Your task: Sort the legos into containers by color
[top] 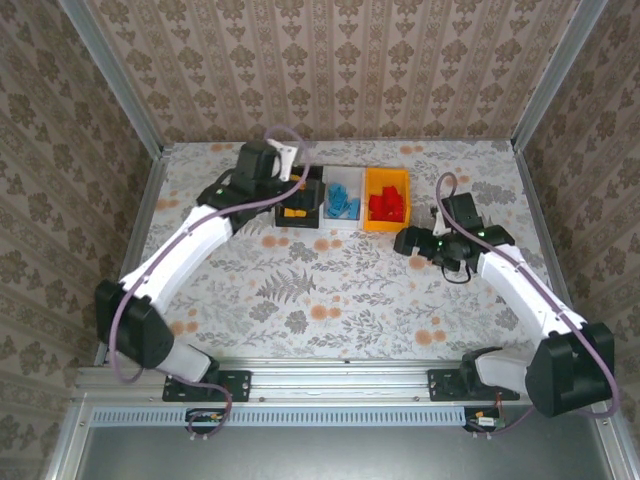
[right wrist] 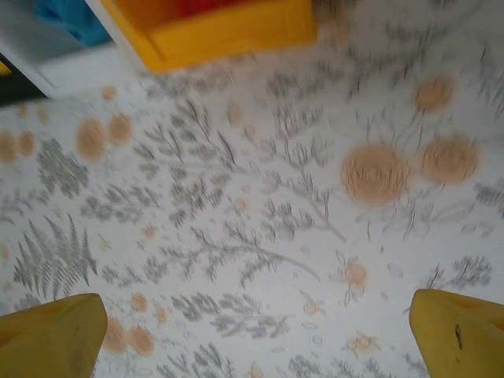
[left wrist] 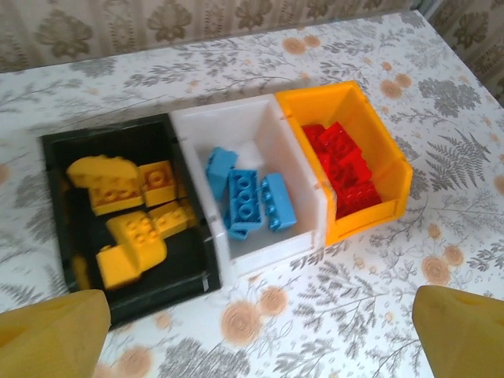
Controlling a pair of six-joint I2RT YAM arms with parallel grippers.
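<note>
Looking down from the left wrist, I see three bins touching in a row near the far edge of the table (top: pixel 330 300). The black bin (left wrist: pixel 165 298) holds the orange-yellow bricks (left wrist: pixel 130 244), the white bin (left wrist: pixel 236 130) the light blue bricks (left wrist: pixel 246 201), and the orange-yellow bin (left wrist: pixel 370 126) the red bricks (left wrist: pixel 346 169). My left gripper (left wrist: pixel 256 339) hangs above them, spread wide and empty. My right gripper (right wrist: pixel 256 331), equally wide and empty, hovers over the flowered cloth just beside the orange-yellow bin's near corner.

Overhead, wrist close-ups; containers (left wrist: pixel 383 142) in all
</note>
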